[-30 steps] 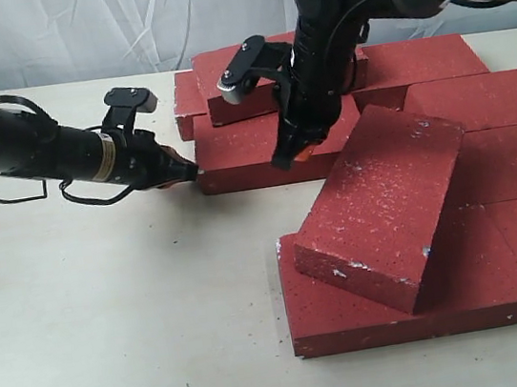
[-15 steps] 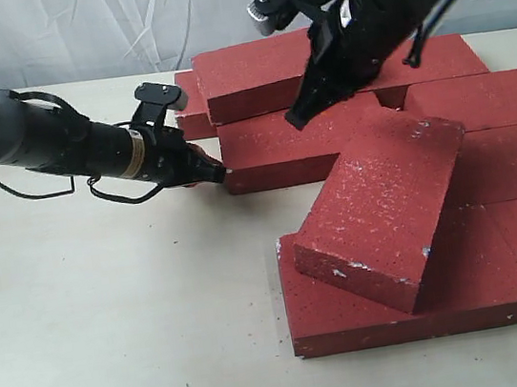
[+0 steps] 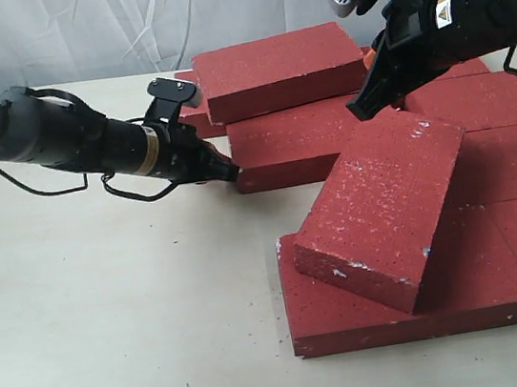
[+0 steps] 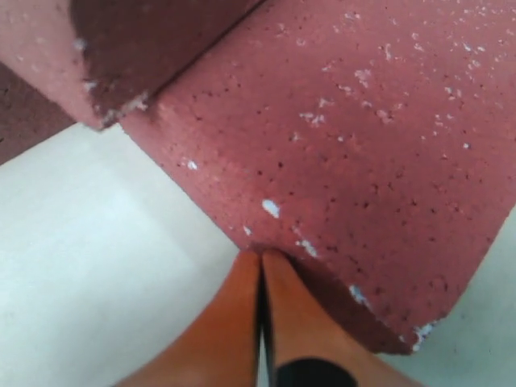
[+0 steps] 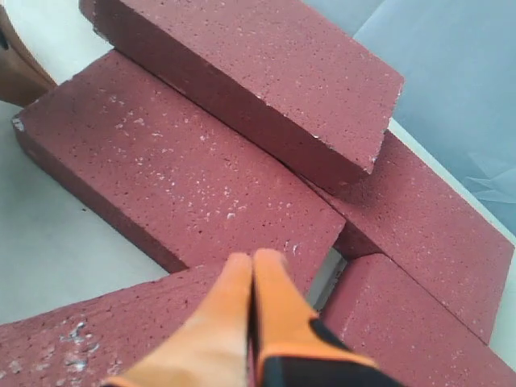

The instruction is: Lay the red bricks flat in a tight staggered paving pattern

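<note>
About nine red bricks (image 3: pixel 486 96) sit at the table's (image 3: pixel 113 320) right, most of them flat with their long axes left-right. One tilted brick (image 3: pixel 383 219) lies across the near ones, pointing near-left to far-right. Both of the two grippers have their fingers pressed together: the left gripper (image 3: pixel 229 172) touches the left end of a flat brick (image 3: pixel 299 141), and the right gripper (image 3: pixel 360 110) is over the pile's middle.

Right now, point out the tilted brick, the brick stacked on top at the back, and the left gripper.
tilted brick (image 3: pixel 381 210), exterior view, middle of its top face.
stacked brick (image 3: pixel 279 67), exterior view, middle of its top face.
left gripper (image 3: pixel 233 172), exterior view, between its shut fingertips.
</note>
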You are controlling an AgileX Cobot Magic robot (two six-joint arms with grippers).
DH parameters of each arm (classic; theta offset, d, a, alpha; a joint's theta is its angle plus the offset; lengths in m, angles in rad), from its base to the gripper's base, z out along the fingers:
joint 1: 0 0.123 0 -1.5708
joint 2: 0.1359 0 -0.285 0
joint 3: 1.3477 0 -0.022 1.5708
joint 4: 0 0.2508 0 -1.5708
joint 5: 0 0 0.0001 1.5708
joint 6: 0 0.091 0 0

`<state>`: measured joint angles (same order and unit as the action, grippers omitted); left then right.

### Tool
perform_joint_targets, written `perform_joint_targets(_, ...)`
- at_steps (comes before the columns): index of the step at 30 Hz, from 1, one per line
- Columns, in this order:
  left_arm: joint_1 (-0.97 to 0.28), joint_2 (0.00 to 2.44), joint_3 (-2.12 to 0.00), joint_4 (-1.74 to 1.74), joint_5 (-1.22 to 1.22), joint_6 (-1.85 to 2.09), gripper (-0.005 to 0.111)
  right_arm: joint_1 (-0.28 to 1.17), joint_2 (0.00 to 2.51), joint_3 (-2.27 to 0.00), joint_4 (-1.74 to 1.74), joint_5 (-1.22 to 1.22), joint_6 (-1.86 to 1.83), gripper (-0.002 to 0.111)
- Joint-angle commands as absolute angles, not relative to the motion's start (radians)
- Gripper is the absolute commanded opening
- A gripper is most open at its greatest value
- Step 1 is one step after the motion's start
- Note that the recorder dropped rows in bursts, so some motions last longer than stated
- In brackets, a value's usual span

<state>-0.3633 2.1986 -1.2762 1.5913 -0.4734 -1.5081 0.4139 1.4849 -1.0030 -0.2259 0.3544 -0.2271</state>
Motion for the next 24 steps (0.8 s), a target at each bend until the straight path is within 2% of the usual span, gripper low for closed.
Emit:
perform_joint_targets(1, -0.383, 2.195, -1.285, 1.579, -0.453, -1.509, 0.0, 0.408, 1.477, -1.0, -0.216, 0.352, -0.224, -0.001)
perform_joint_targets(24, -0.39, 2.224, -1.325, 1.545, -0.559, -1.537, 0.0, 0.408, 1.51, -1.0, -0.2, 0.324, -0.224, -0.001)
